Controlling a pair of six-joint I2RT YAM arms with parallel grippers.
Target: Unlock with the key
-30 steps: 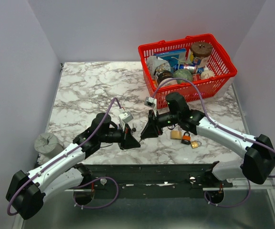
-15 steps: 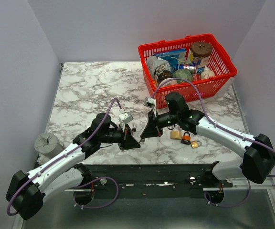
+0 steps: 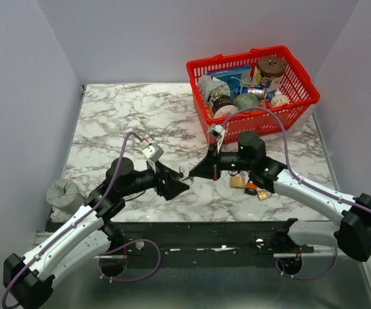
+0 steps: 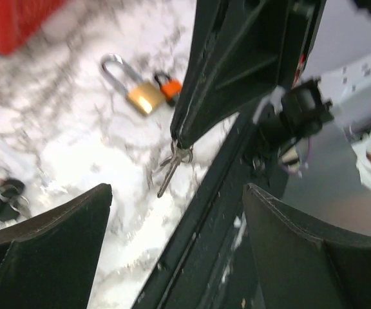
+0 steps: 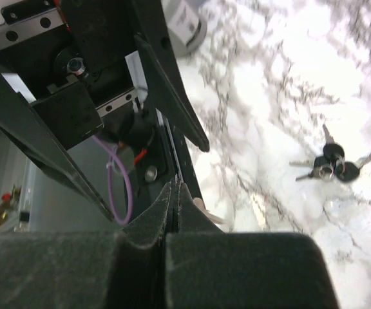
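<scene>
Silver and thin, the key hangs from a little ring that my right gripper pinches tight with its fingers pressed together, up above the marble table. My left gripper is spread wide and holds nothing, and the key dangles in front of it. Past them, the brass padlock and the orange padlock lie touching on the table, and a bunch of black keys lies well apart.
</scene>
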